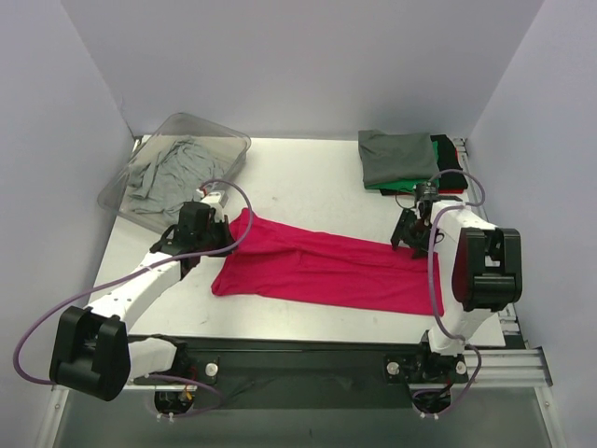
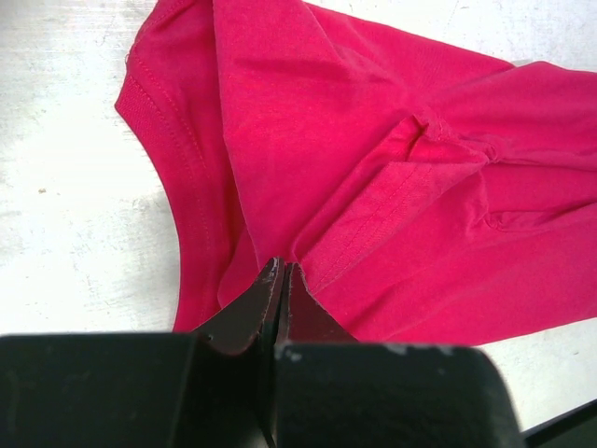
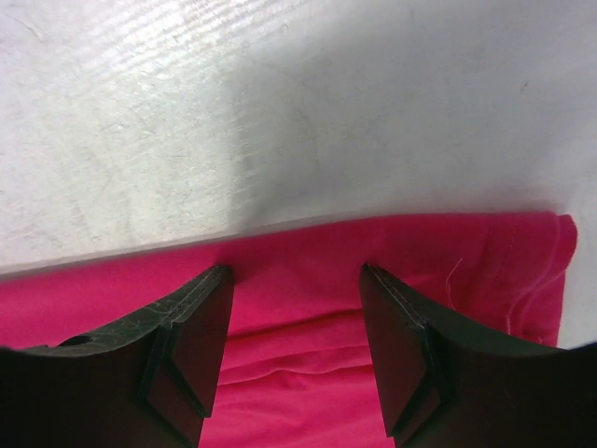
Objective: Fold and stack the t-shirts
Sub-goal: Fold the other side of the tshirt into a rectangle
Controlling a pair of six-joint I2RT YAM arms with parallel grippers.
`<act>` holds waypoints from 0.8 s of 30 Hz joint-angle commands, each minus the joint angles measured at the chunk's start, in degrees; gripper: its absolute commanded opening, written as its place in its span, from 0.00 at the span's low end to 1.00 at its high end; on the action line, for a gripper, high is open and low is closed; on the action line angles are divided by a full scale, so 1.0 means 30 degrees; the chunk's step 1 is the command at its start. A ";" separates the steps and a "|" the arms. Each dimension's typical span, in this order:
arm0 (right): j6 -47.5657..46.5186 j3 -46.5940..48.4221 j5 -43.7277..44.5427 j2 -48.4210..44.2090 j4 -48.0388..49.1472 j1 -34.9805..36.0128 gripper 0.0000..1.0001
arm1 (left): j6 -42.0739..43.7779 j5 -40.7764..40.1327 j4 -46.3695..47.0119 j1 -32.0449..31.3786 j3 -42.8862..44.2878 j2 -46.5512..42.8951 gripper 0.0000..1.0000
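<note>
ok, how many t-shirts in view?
6: magenta t-shirt spread mid-table; light grey one in bin, back left; four stacked back right (dark grey, green, black, red). More may be hidden.

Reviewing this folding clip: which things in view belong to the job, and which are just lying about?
Belong to the job:
- magenta-red t-shirt, under the shut left gripper, with the open right gripper above its edge
- folded shirt stack, dark grey on top
- crumpled light grey shirt

Just lying about:
- clear plastic bin holding that grey shirt
- purple cables on the arms
</note>
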 commanded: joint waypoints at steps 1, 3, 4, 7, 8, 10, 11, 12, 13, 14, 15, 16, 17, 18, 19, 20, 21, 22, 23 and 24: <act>-0.0344 -0.0482 -0.0202 0.0083 -0.0337 -0.0020 0.57 | -0.0125 -0.0107 0.0142 -0.0028 0.0068 -0.0481 0.00; -0.0256 -0.0629 -0.0201 -0.0208 -0.0367 0.0009 0.56 | -0.0096 -0.0078 0.0112 -0.0028 0.0068 -0.0481 0.00; -0.0198 -0.0804 -0.0114 -0.0355 -0.0367 -0.0020 0.56 | -0.0096 -0.0107 0.0112 -0.0028 0.0068 -0.0481 0.00; -0.0051 -0.0952 0.0003 -0.0765 -0.0717 -0.0020 0.56 | -0.0096 -0.0107 0.0112 -0.0028 0.0068 -0.0481 0.00; -0.0022 -0.1011 0.0033 -0.0853 -0.0805 -0.0020 0.56 | -0.0096 -0.0107 0.0141 -0.0028 0.0068 -0.0481 0.00; 0.0095 -0.1128 0.0121 -0.1088 -0.1098 -0.0020 0.56 | -0.0096 -0.0078 0.0112 -0.0028 0.0068 -0.0451 0.00; 0.0096 -0.1215 0.0237 -0.1176 -0.1331 -0.0020 0.56 | -0.0096 -0.0049 0.0141 -0.0028 0.0039 -0.0509 0.00; 0.0154 -0.1274 0.0296 -0.1321 -0.1420 0.0009 0.56 | -0.0096 -0.0049 0.0142 -0.0028 0.0068 -0.0481 0.00; 0.0183 -0.1333 0.0355 -0.1410 -0.1508 0.0009 0.56 | -0.0067 -0.0078 0.0142 -0.0057 0.0068 -0.0539 0.00; 0.0184 -0.1421 0.0529 -0.1498 -0.1596 -0.0020 0.56 | -0.0096 -0.0078 0.0113 -0.0028 0.0068 -0.0510 0.00; 0.0213 -0.1537 0.0618 -0.1731 -0.1771 -0.0020 0.56 | -0.0096 -0.0078 0.0141 -0.0057 0.0068 -0.0568 0.00; 0.0213 -0.1626 0.0706 -0.1849 -0.1860 -0.0020 0.56 | -0.0096 -0.0078 0.0113 -0.0028 0.0068 -0.0598 0.00; 0.0242 -0.1684 0.0765 -0.2024 -0.1919 -0.0020 0.56 | -0.0096 -0.0078 0.0112 -0.0028 0.0068 -0.0569 0.00; 0.0213 -0.1772 0.0940 -0.2229 -0.2035 -0.0020 0.56 | -0.0096 -0.0049 0.0112 -0.0057 0.0039 -0.0598 0.00; 0.0184 -0.1802 0.0999 -0.2289 -0.2124 -0.0020 0.56 | -0.0096 -0.0020 0.0112 -0.0028 0.0039 -0.0598 0.00; 0.0213 -0.1802 0.1029 -0.2319 -0.2327 0.0009 0.56 | -0.0096 -0.0019 0.0170 -0.0028 0.0039 -0.0598 0.00; 0.0184 -0.1773 0.1087 -0.2348 -0.2446 -0.0020 0.56 | -0.0096 -0.0019 0.0142 -0.0028 0.0039 -0.0598 0.00; 0.0242 -0.1773 0.1117 -0.2406 -0.2563 -0.0020 0.56 | -0.0067 0.0010 0.0142 -0.0057 0.0039 -0.0598 0.00; 0.0242 -0.1773 0.1117 -0.2436 -0.2738 0.0009 0.55 | -0.0096 -0.0019 0.0142 -0.0057 0.0039 -0.0627 0.00; 0.0329 -0.1831 0.1146 -0.2552 -0.2827 -0.0020 0.55 | -0.0096 -0.0019 0.0142 -0.0028 0.0039 -0.0627 0.00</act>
